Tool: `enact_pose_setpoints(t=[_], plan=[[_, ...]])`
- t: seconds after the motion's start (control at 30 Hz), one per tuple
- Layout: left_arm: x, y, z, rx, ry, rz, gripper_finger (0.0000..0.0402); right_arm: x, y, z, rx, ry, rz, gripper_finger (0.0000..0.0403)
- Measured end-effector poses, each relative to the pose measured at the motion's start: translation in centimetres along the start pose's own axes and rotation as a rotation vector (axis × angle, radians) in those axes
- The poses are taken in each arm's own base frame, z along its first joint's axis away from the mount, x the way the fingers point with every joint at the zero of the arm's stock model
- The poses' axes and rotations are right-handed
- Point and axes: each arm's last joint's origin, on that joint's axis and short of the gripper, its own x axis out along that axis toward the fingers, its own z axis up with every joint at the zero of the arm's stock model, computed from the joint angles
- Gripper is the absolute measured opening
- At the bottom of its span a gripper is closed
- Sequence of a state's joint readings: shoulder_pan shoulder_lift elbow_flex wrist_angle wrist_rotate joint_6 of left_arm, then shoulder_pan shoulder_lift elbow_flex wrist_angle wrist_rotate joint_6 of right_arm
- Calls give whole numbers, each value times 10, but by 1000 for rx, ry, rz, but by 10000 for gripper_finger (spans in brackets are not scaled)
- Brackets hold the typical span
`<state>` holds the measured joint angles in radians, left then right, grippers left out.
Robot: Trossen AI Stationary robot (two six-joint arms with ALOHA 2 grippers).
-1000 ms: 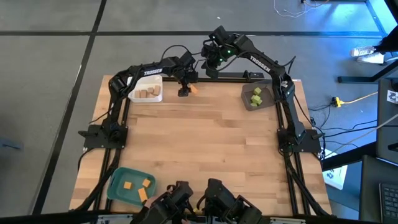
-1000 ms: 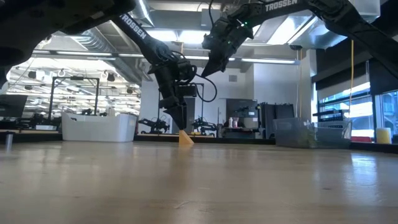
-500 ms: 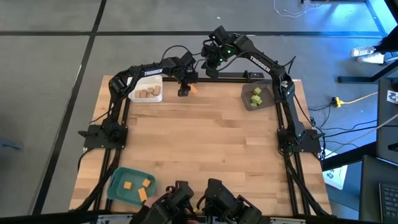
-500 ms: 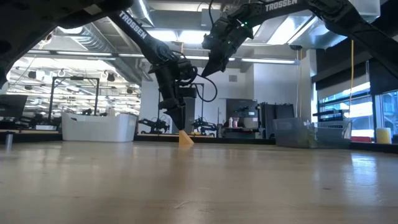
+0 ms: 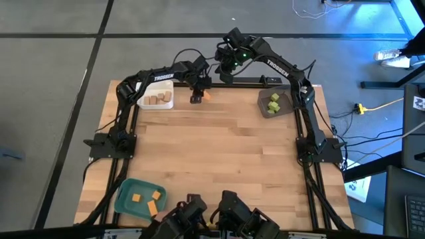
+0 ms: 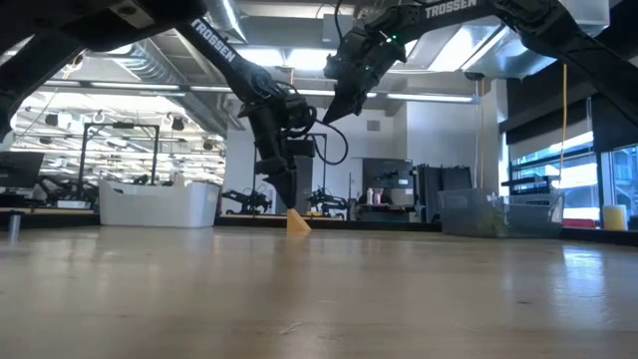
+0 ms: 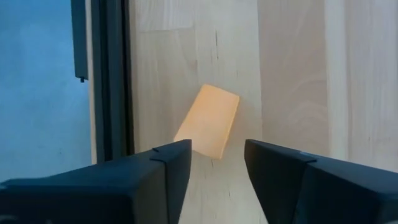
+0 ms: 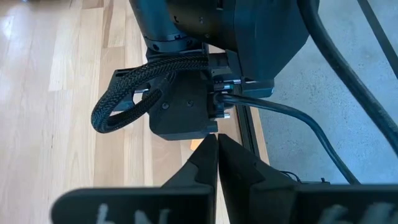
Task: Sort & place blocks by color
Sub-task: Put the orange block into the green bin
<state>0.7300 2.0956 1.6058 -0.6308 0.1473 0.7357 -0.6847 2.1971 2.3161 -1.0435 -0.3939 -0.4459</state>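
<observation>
Left pincer (image 7: 214, 165) is hanging spread right over the last loose orange block (image 7: 208, 121), so that's your grab.

You're looking at the block lying on the worktop (image 5: 219, 143) near the far edge, just ahead of the open tips, its long axis running skewed to the gap, so you're probably needing a wrist twist. The right pincer (image 8: 217, 152) is hovering pressed together just behind, farther off. White tray (image 5: 145, 101) is holding tan blocks (image 5: 157, 99), grey tray (image 5: 263, 106) green blocks (image 5: 273, 101), teal tray (image 5: 126, 197) orange ones (image 5: 147, 199).
</observation>
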Motion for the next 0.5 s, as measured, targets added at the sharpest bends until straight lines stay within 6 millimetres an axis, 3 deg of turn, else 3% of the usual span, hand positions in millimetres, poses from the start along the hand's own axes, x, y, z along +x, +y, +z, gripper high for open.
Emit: enact_pose_setpoints(t=[0.37, 0.5], plan=[[-1, -2, -3, -6, 32, -19, 51, 0, 0, 0, -3, -1, 0, 14], [-8, -5, -5, -28, 51, -46, 14, 0, -3, 6, -268, -40, -58, 14]])
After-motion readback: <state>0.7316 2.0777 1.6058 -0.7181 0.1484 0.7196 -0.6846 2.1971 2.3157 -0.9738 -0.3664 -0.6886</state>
